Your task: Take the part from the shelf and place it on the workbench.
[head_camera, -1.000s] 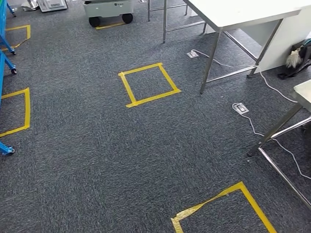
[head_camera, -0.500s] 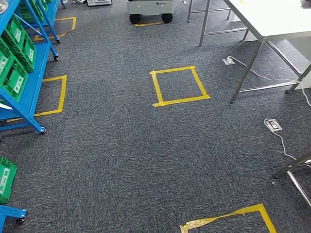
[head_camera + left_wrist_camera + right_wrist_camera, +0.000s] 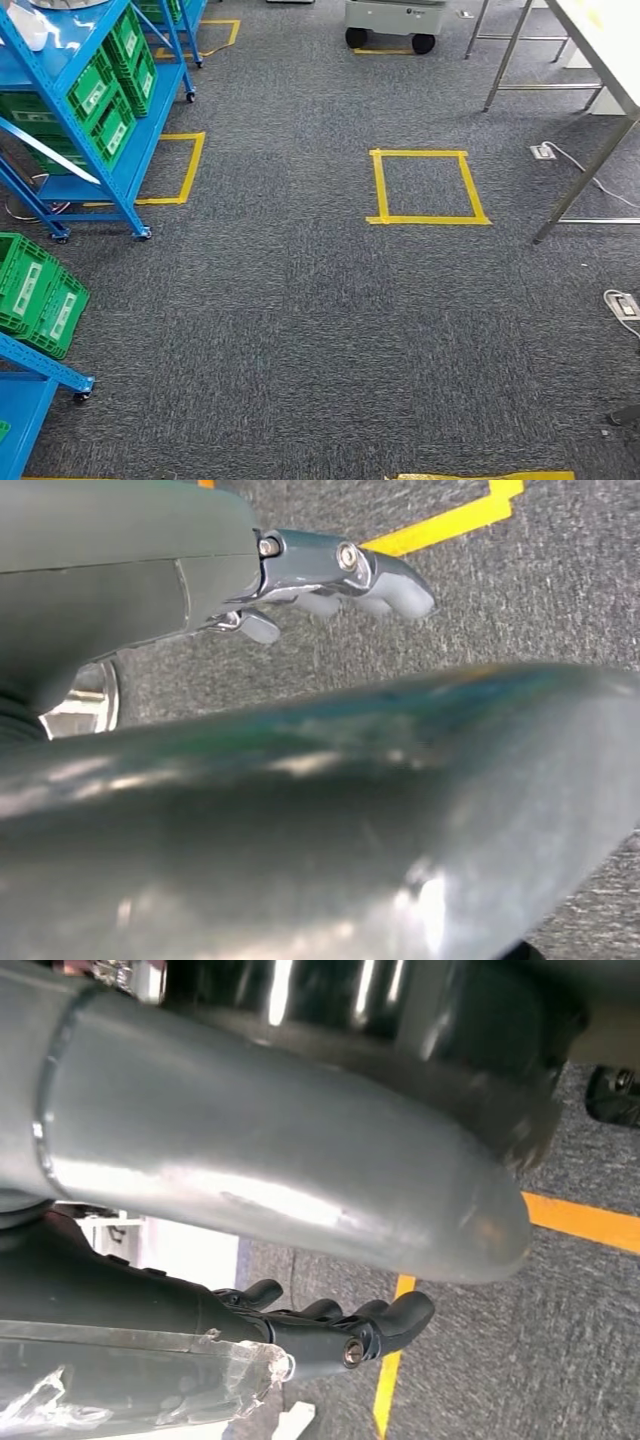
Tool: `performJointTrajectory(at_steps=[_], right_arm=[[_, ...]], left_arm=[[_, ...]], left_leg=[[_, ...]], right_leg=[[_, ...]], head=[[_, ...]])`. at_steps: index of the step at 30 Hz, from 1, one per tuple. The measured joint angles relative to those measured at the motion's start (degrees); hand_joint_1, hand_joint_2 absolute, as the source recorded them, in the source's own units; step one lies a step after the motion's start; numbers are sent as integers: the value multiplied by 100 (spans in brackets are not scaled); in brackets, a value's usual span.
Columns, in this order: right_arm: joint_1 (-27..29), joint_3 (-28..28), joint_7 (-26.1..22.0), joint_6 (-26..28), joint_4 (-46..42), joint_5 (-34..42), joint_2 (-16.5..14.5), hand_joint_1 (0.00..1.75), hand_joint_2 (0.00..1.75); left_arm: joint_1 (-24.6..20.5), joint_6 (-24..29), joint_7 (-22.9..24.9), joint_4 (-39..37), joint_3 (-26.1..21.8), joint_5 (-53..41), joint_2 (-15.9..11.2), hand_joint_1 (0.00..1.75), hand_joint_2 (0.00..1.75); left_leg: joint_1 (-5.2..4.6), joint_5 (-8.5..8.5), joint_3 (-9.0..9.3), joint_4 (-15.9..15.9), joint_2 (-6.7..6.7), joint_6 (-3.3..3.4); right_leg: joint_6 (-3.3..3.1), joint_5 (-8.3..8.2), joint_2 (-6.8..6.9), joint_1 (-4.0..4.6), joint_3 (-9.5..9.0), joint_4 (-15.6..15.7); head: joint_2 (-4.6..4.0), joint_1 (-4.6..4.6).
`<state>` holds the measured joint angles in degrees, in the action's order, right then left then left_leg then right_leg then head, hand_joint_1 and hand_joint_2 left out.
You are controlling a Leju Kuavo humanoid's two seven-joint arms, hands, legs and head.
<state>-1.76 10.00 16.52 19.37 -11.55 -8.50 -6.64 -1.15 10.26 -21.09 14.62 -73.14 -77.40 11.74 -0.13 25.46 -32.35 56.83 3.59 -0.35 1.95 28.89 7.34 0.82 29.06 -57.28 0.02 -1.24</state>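
Shelf: the blue shelf [image 3: 113,120] stands at the robot's left front across the grey carpet [image 3: 302,320], holding green bins [image 3: 102,95]; more green bins [image 3: 38,295] sit on a second blue rack [image 3: 30,390] nearer in on the same side
Part: cannot be told apart from here — presumably on that shelf or in one of its bins; a pale object shows on the top level, too small to name
Workbench: a white-topped table [image 3: 604,40] on steel legs stands at the right front, well apart from the shelf
Key relation: the shelf lies leftward and ahead, so the left arm is the nearer one; the long run of the shelf heads away from the robot
Left hand [image 3: 324,575]: hangs down over the carpet, fingers straight and lying together, holding nothing
Right hand [image 3: 332,1325]: hangs likewise, dark fingers extended, holding nothing
Floor marks: a yellow tape square [image 3: 426,187] lies mid-floor; another yellow tape square [image 3: 177,170] sits just beside the shelf foot — likely the standing spot
Stage: approach, I judge; no reach begun
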Motion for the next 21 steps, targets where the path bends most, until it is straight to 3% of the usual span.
performJointTrajectory(at_steps=[2, 4, 6, 7, 8, 9, 11, 13, 15, 16, 18, 20, 21], right_arm=[[-11, -3, -1, 1, -2, 3, 0, 0, 0], [2, -4, -11, 2, -2, 4, 2, 0, 0], [15, -5, -21, 3, 0, 7, 4, 0, 0], [16, -5, -22, 4, 1, 8, 4, 0, 0], [16, -5, -22, 4, 1, 8, 4, 0, 0], [15, -6, -21, 4, 1, 8, 4, 0, 0], [17, -7, -20, 3, 3, 9, 4, 0, 0], [14, -9, -42, 3, 7, 11, 4, 0, 0], [-4, -10, -70, 4, 7, 14, 4, 0, 0], [-10, -10, -66, 4, 7, 15, 3, 0, 0], [-4, -11, -41, 4, 7, 15, 2, 0, 0], [17, -13, -24, 6, 8, 15, 3, 0, 0], [27, -14, -24, 8, 10, 14, 3, 0, 0]], left_arm=[[24, 2, 1, -1, 2, 0, -5, 0, 0], [21, 3, 2, -2, 6, -1, -8, 0, 0], [15, 1, 2, -2, 9, -5, -11, 0, 0], [19, -1, 2, -2, 9, -10, -13, 0, 0], [26, -5, 2, -2, 9, -18, -15, 0, 0], [31, -10, 2, -2, 9, -25, -16, 0, 0], [34, -19, 2, -3, 10, -36, -15, 0, 0], [32, -29, 1, -4, 12, -41, -14, 0, 0], [49, -45, -3, -6, 12, -43, -11, 0, 0], [62, -53, -5, -7, 12, -43, -7, 0, 0], [69, -62, -12, -9, 12, -42, -1, 0, 0], [54, -74, -19, -11, 11, -42, 4, 0, 0], [47, -81, -22, -12, 12, -42, 6, 0, 0]], left_leg=[[18, -22, 5, -19, -144, 74], [32, -45, 0, -25, -294, 129], [28, -48, -8, -23, -467, 149], [27, -47, -5, -22, -557, 151], [26, -48, 1, -20, -650, 150], [28, -48, 10, -19, -742, 147], [25, -47, 14, -6, -908, 117], [27, -62, -19, -1, -1038, 48], [50, -100, -60, -18, -1153, -34], [54, -94, -77, -10, -1122, -63], [36, 106, -222, 267, -833, -112], [22, 495, -555, 973, -510, -149], [25, 643, -724, 1336, -457, -163]], right_leg=[[65, 136, -211, -28, 17, -157], [110, 473, -581, -47, 297, -769], [121, 766, -709, -50, 685, -1535], [118, 767, -722, -50, 795, -1702], [111, 644, -731, -52, 798, -1632], [103, 429, -763, -59, 690, -1337], [91, 26, -1014, -99, 350, -516], [53, -88, -1218, -120, 164, -99], [-18, -92, -1151, -101, 133, -69], [-58, -110, -1083, -98, 118, -54], [-129, -141, -922, -101, 111, -13], [-171, -138, -738, -86, 113, -3], [-182, -133, -642, -80, 116, -3]], head=[[0, 16], [0, 38], [0, 41], [0, 44], [0, 44], [0, 44], [0, 44], [0, 39], [0, 34], [0, 33], [0, 7], [0, -16], [0, -15]])
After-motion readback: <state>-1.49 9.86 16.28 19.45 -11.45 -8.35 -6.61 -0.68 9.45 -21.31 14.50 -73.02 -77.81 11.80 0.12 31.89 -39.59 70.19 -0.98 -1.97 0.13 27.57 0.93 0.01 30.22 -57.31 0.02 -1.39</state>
